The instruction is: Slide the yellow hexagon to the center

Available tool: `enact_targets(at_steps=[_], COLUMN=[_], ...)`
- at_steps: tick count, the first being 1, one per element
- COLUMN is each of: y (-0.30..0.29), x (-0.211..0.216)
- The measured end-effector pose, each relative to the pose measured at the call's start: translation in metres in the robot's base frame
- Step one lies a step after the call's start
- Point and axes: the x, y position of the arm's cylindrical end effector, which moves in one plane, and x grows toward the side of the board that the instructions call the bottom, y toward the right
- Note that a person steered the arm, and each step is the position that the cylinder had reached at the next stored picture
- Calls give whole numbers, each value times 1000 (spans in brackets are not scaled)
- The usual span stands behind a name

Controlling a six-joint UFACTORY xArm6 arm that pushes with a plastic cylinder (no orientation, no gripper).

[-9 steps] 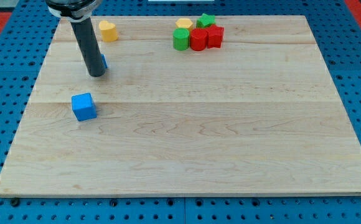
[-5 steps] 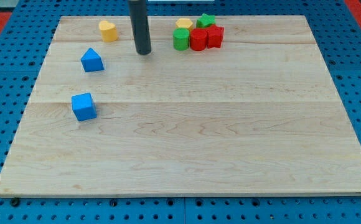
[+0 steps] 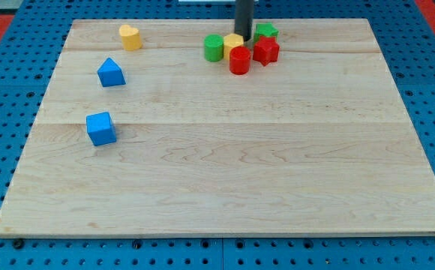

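My tip [image 3: 243, 35] is pressing behind the yellow hexagon [image 3: 233, 43]; no jaws on this end effector. The red cylinder [image 3: 239, 61] is sitting in front, risking jamming.

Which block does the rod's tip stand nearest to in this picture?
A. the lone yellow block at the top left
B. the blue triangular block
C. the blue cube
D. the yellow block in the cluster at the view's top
D: my tip stands right beside the yellow hexagon in the cluster, far from both blue blocks.

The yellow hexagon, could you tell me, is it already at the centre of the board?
No, the yellow hexagon sits near the view's top edge among the clustered blocks, with my tip right behind it.
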Motion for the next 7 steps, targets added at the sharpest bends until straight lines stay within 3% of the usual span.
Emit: enact_targets(at_steps=[2,3,4,5,6,7], y=[-30,-35,13,-6,-68,-76], x=[59,59,47,16,18,31])
